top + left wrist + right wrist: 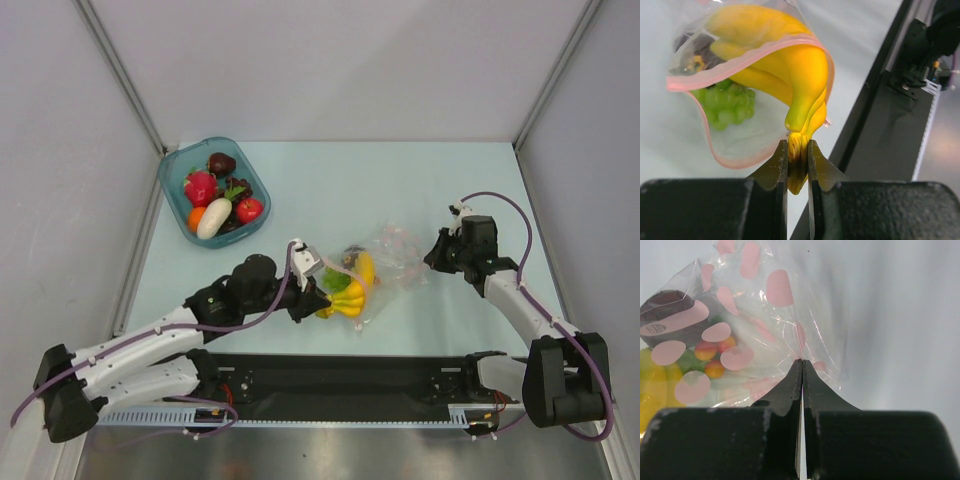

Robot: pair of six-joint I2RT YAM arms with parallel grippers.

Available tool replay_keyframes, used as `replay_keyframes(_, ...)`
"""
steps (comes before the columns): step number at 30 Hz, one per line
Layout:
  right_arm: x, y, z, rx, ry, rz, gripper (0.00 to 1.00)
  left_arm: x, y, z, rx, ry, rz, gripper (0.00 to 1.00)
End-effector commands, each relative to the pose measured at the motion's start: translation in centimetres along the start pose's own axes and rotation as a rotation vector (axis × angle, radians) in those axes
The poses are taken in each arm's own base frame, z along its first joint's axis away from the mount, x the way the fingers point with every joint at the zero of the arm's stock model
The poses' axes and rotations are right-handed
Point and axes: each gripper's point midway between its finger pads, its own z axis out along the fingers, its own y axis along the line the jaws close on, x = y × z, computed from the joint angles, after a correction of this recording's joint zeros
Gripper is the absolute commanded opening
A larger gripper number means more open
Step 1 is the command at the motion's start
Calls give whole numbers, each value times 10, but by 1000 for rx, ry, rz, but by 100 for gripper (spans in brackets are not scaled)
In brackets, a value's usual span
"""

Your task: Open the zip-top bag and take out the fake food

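Note:
The clear zip-top bag [385, 262] lies mid-table with its pink zip mouth [745, 55] open toward my left gripper. My left gripper [798, 152] is shut on the stem of the yellow banana bunch [785, 70], which sticks half out of the mouth; it also shows from above [350, 295]. Green grapes [725, 102] and a dark purple piece [670, 310] are still inside. My right gripper [801, 365] is shut on the bag's far plastic edge [805, 340], and shows at the bag's right end [436, 256].
A teal tray [172, 170] at the back left holds several toy fruits, among them a white oval piece [213, 218] and a strawberry [200, 187]. A black base rail [340, 375] runs along the near edge. Walls enclose the table.

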Motion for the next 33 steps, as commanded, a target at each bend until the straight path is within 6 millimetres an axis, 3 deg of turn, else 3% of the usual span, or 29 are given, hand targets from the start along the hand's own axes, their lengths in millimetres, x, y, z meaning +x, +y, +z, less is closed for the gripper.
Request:
replay_keyframes(1,-20,1,-4,10,-56,-23,0,-17,-29,-13,142,-33,-16,0)
replay_keyframes(17,-20,3,-6,-2,-58,-25,0,-39,-37,-53,139,-133,-19,0)
replay_keyframes(27,-20,3,-5,-9,-58,-23,0,-72,-45,-94,122,-288,-14,0)
replay_keyframes(33,-21,5,-5,-12,-61,-23,0,-73,-46,-104,113,-289,-15,0)
